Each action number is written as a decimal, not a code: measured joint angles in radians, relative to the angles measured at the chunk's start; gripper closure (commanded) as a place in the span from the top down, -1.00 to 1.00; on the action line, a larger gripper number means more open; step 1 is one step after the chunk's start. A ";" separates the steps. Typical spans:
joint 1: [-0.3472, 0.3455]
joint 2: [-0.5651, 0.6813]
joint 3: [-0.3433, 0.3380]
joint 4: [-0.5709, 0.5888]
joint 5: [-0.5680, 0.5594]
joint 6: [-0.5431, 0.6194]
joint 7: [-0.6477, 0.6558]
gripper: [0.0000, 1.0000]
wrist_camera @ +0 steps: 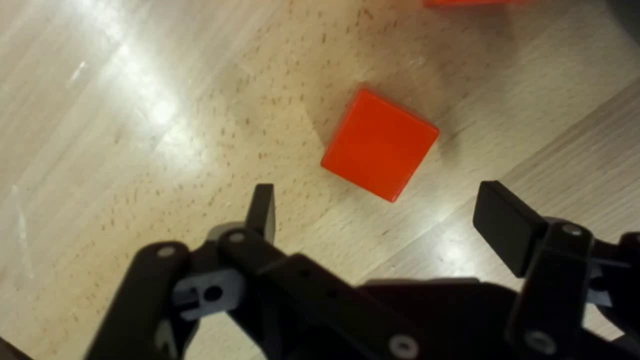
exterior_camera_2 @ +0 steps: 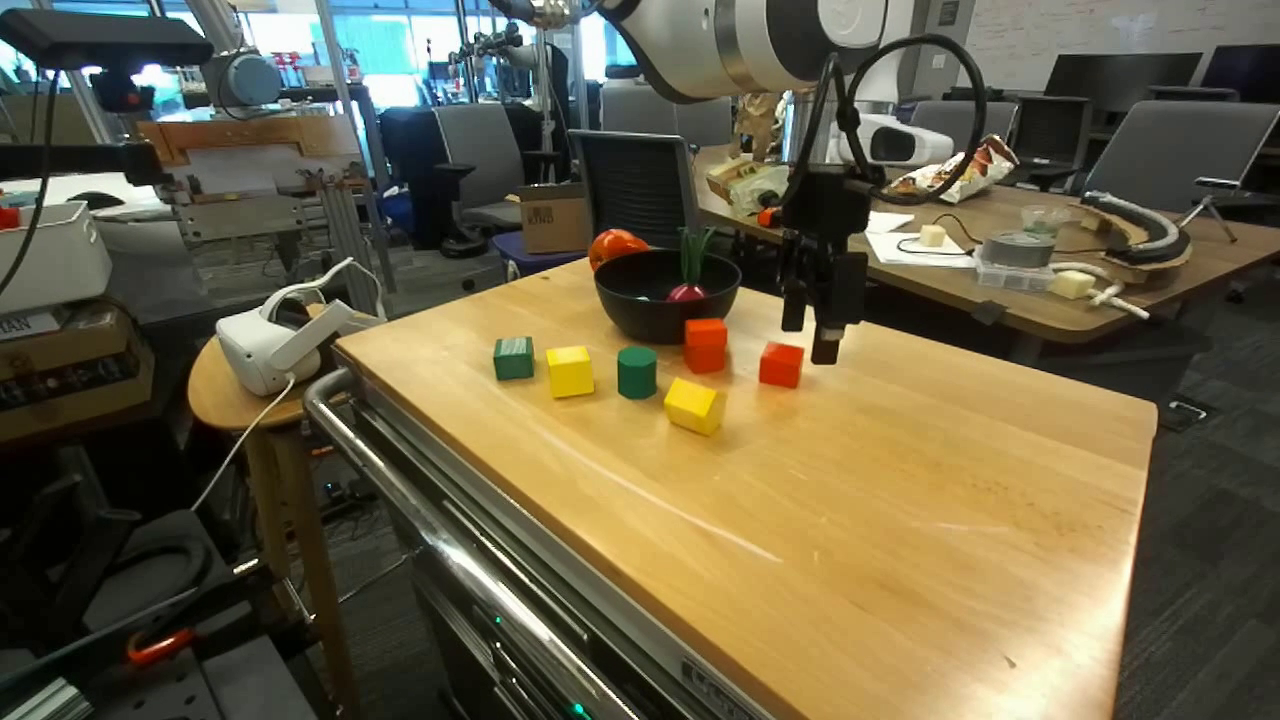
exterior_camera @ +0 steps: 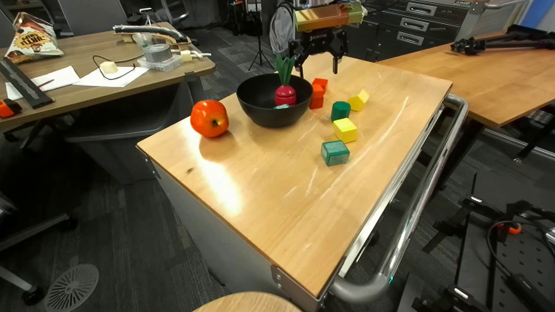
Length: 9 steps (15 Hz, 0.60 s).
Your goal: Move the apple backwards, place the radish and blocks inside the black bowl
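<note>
From the left of an exterior view, the apple (exterior_camera: 209, 119) sits on the worktop (exterior_camera: 269, 182), apart from the bowl (exterior_camera: 271, 117); inside the bowl, upper centre, the radish (exterior_camera: 285, 96) stands stalk up, a teal piece (exterior_camera: 282, 106), likely a block, showing under it; just right of the bowl are two stacked red cubes (exterior_camera: 317, 96), with the lone red cube (exterior_camera: 321, 81) behind them; the end effector (exterior_camera: 318, 73) hangs above, spread wide with nothing held; farther right and lower lie the green cube (exterior_camera: 335, 153), green cylinder (exterior_camera: 340, 111), yellow cube (exterior_camera: 345, 130) and yellow block (exterior_camera: 359, 100).

In the wrist view, one finger (wrist_camera: 261, 210) is left of centre, the lone red cube at upper centre-right, the other finger (wrist_camera: 502, 225) farther right; so the cube lies sideways between the fingers but above the line of their tips in the frame; its top is square, with no long axis, its sides askew to the fingers; the likely next move is a shift toward it, a slight wrist turn, then a descent around it.
</note>
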State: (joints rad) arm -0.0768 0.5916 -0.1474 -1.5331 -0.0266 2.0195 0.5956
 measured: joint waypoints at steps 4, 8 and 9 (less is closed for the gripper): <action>0.000 0.016 0.003 0.000 0.064 -0.036 0.012 0.36; -0.004 0.032 0.003 0.009 0.143 -0.070 0.020 -0.27; -0.005 0.034 0.003 0.014 0.159 -0.070 0.022 -0.44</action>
State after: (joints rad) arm -0.0820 0.6261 -0.1446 -1.5194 0.1323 1.9491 0.6180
